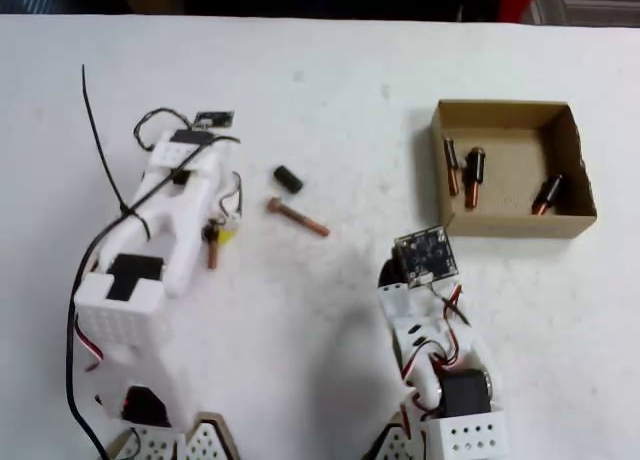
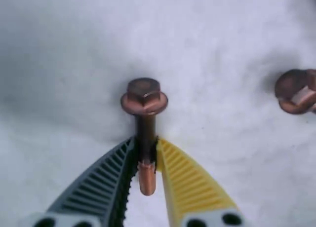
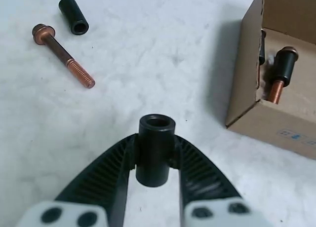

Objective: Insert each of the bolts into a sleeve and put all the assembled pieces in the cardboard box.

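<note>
We begin at the left gripper (image 2: 146,142). Its grey and yellow fingers are clamped on the shank of the held bolt (image 2: 144,96), with the hex head beyond the tips and the threaded end back between the fingers. The right gripper (image 3: 155,139) is closed around the held sleeve (image 3: 155,150), whose bore faces up and away from the wrist. In the high view the two arms are well apart, so bolt and sleeve have not yet been joined.

Farther out, a loose bolt (image 3: 63,55) lies on the white table (image 1: 330,70) with a loose sleeve (image 3: 73,15) just beside its head. The cardboard box (image 1: 515,225) sits beyond the right arm, and three assembled pieces (image 1: 474,176) already lie in it.

We judge the main risk to be alignment. The left fingers cover part of the thread, so little free tip leads into the bore, and a small tilt could jam the tip on the sleeve's rim or twist the bolt in its grip. The sleeve is smooth and pinched only at its sides, so a hard push may slide it through the fingers and drop it. A wide swing could also knock the loose bolt and send it rolling.

As for writing, the box's outer wall carries a small blue mark, too small for us to read.
</note>
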